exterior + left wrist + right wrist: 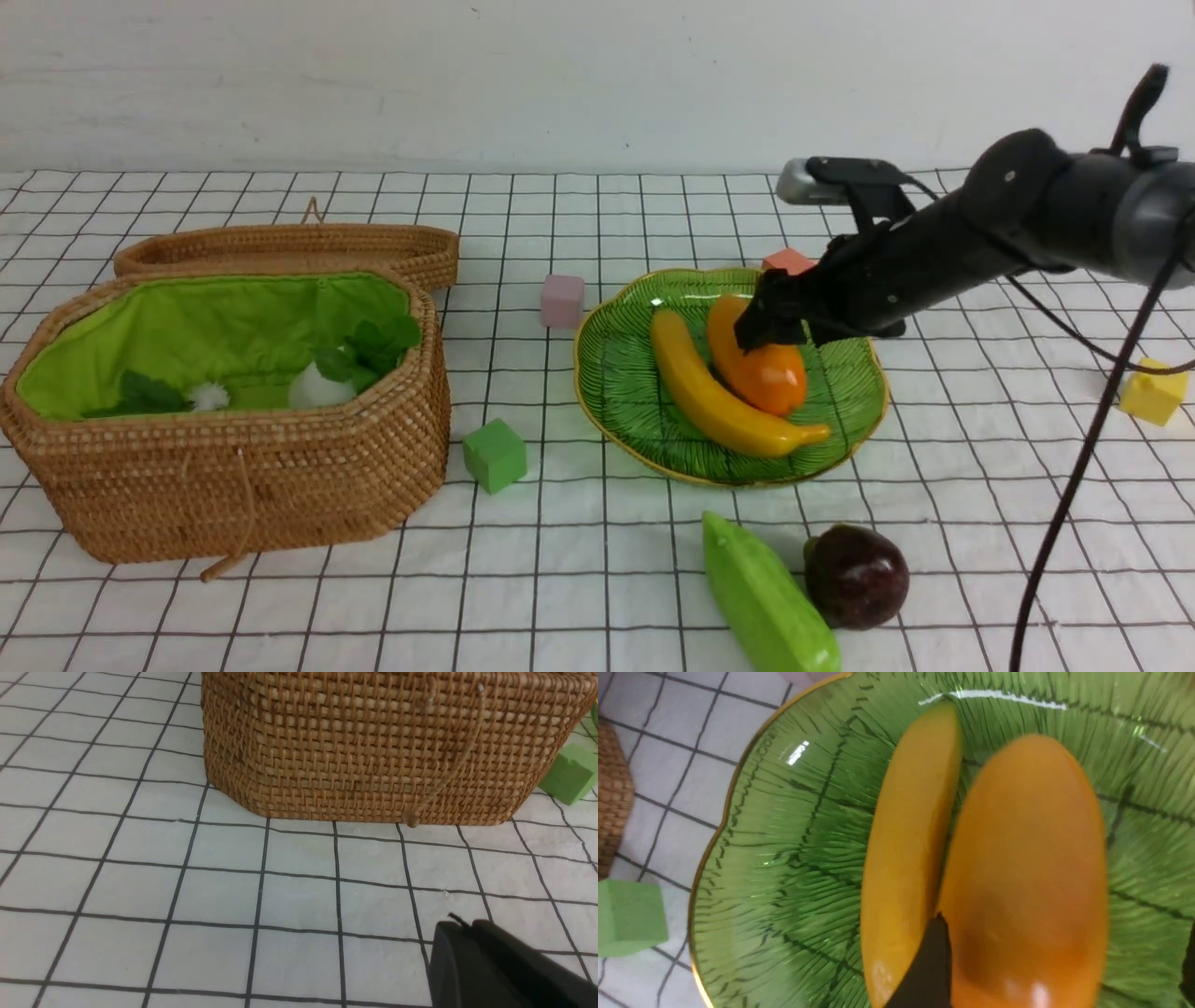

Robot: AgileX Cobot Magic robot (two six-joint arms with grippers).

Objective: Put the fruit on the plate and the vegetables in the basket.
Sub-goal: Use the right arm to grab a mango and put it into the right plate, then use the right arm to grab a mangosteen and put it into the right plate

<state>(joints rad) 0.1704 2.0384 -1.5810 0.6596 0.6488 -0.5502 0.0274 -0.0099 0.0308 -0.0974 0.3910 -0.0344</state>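
Robot lab: gridded cloth (569, 583), bare wall (560, 75)

Plain white wall (597, 75); white tablecloth (597, 579) with black grid

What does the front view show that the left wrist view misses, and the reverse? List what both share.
Only front: the banana and mango, the right gripper over the mango, the green gourd, the purple fruit, the radish inside the basket. Only left wrist: the left gripper, just its dark tip. Both: the basket's woven wall, the green cube, the plate's edge, the gridded cloth.
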